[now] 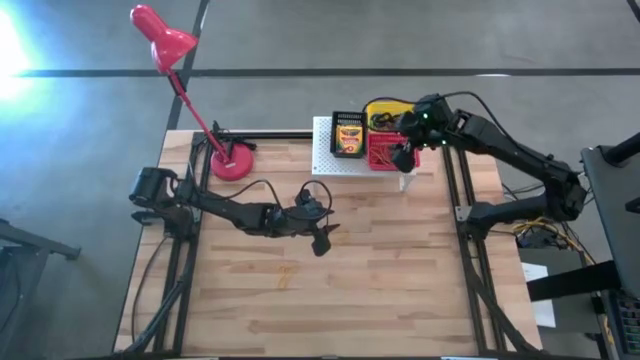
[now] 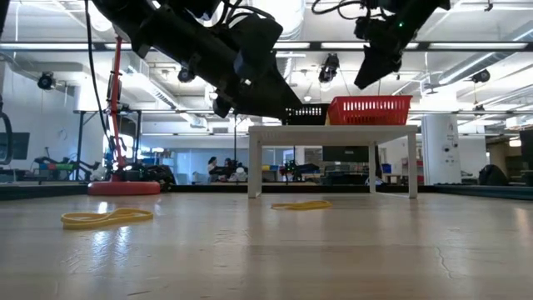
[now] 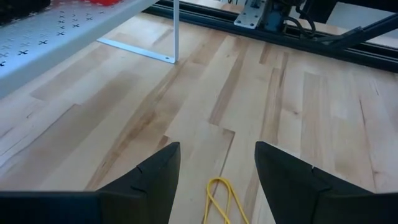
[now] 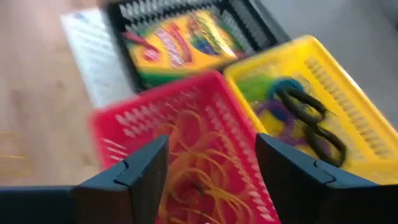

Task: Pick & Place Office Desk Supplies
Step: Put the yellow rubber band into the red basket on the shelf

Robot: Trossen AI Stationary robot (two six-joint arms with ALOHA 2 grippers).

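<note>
My left gripper (image 1: pixel 322 238) (image 3: pixel 217 149) hangs open over the middle of the table. A yellow rubber band (image 3: pixel 219 198) lies flat on the wood just below and between its fingers, untouched. Another yellow rubber band (image 2: pixel 107 218) lies farther off on the table. My right gripper (image 1: pixel 403 155) (image 4: pixel 211 146) is open and empty above the red basket (image 4: pixel 124 134), which holds a tangle of yellow rubber bands (image 4: pixel 199 165). The yellow basket (image 4: pixel 348 93) holds purple, black and green rings (image 4: pixel 298 109). A yellow-and-green crayon box (image 4: pixel 177 43) lies in the black basket (image 1: pixel 348 135).
The three baskets stand on a white perforated stand (image 1: pixel 325 160) at the table's far edge; its legs (image 2: pixel 253 162) reach the table. A red desk lamp (image 1: pixel 232 160) stands at the far left. The near half of the wooden table (image 1: pixel 380 290) is bare wood but for a yellow rubber band.
</note>
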